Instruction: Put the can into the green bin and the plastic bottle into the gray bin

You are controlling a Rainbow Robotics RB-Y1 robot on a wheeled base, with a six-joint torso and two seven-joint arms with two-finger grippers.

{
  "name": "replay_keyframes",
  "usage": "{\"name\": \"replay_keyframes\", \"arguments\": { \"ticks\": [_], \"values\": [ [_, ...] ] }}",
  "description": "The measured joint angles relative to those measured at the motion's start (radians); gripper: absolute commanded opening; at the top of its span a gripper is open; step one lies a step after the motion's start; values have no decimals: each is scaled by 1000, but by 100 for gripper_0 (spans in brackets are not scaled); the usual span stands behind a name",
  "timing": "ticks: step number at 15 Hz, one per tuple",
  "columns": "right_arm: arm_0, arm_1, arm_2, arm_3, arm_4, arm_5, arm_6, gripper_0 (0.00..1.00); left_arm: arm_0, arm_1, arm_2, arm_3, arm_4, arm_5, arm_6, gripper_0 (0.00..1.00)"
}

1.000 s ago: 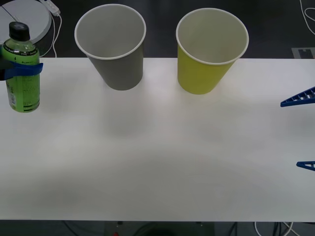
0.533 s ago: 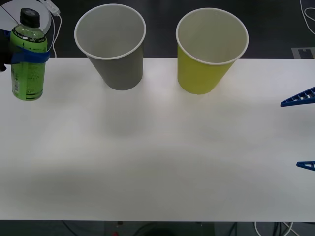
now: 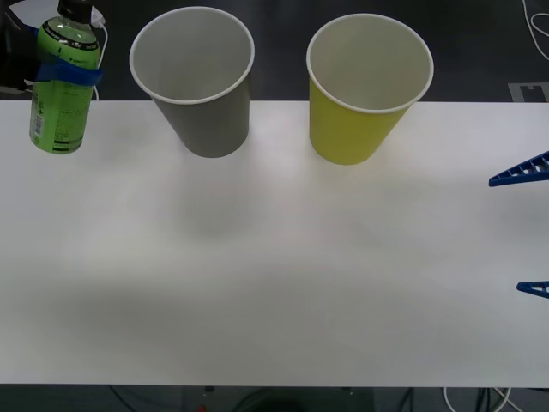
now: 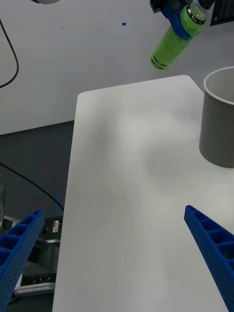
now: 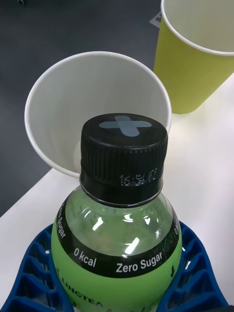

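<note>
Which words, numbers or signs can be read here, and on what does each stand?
"Zero Sugar": on the black band round the shoulder of the bottle, held by the left gripper.
"0 kcal": same band.
"LINCTEA": below the band, partly hidden by the fingers, so uncertain.
Stamped code on the cap: too blurred to read.
Gray cross on the cap top: a sign, not text.
Gray bin and green bin: no print.

A bright green translucent plastic bottle (image 3: 61,96) has a black cap and white lettering. Ribbed blue fingers (image 5: 29,273) contrast with it. 2 white-lined cups: gray bin (image 3: 206,112), yellow-green bin (image 3: 356,124).
</note>
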Motion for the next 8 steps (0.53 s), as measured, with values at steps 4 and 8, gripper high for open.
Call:
{"name": "replay_keyframes", "arguments": {
  "ticks": [4, 8],
  "values": [
    [0, 0, 0, 0, 0, 0, 0, 100, -144, 0, -82, 72, 0, -82, 4, 0],
    [0, 0, 0, 0, 0, 0, 0, 100, -280, -1, -191, 155, 10, -91, 3, 0]
  ]
}}
